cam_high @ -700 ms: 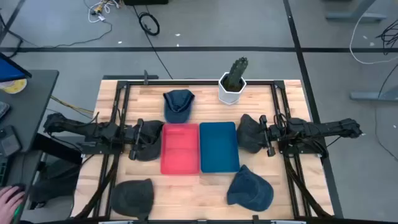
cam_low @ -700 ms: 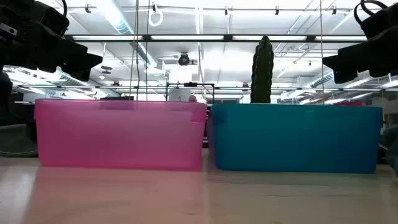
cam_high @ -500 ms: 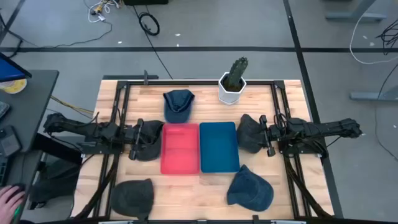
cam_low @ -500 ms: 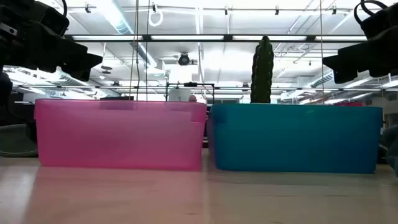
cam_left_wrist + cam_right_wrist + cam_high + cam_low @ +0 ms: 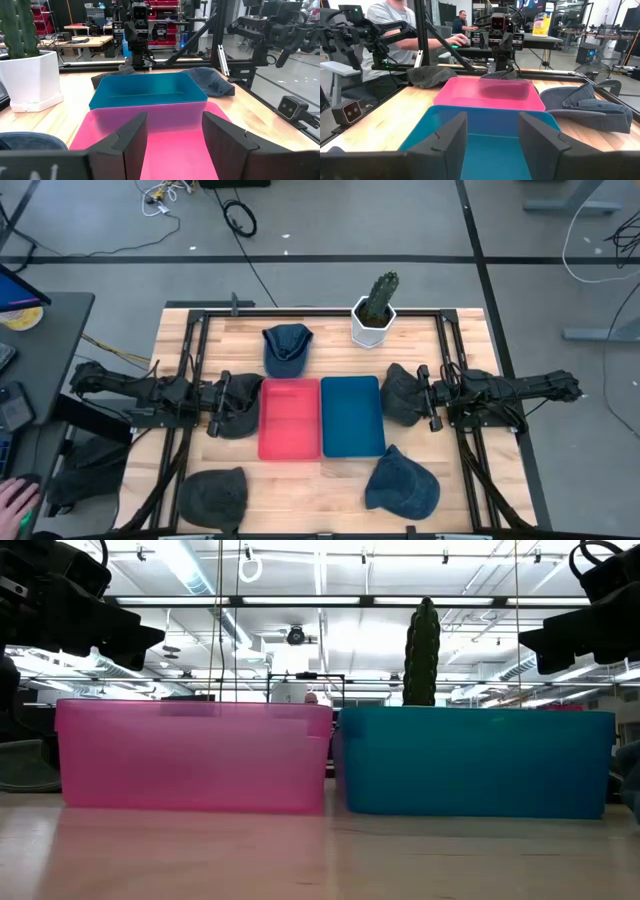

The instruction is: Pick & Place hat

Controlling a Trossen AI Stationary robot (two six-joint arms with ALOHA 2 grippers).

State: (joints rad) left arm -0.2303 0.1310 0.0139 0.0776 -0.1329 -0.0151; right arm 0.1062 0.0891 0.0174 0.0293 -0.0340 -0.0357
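Several hats lie flat on the wooden table: a denim one (image 5: 287,348) at the far side, a dark one (image 5: 243,412) left of the pink bin (image 5: 290,418), a dark one (image 5: 398,393) right of the blue bin (image 5: 351,415), a grey one (image 5: 213,495) near left, a blue one (image 5: 402,483) near right. My left gripper (image 5: 222,405) hovers open above the left dark hat, facing the pink bin (image 5: 175,165). My right gripper (image 5: 428,397) hovers open above the right dark hat, facing the blue bin (image 5: 485,150). Both hang high in the low view.
A cactus in a white pot (image 5: 375,310) stands at the far edge, beyond the blue bin. Black frame rails (image 5: 190,380) run along the table's left and right sides. A person sits beyond the left edge (image 5: 395,30), one hand (image 5: 15,500) at a desk.
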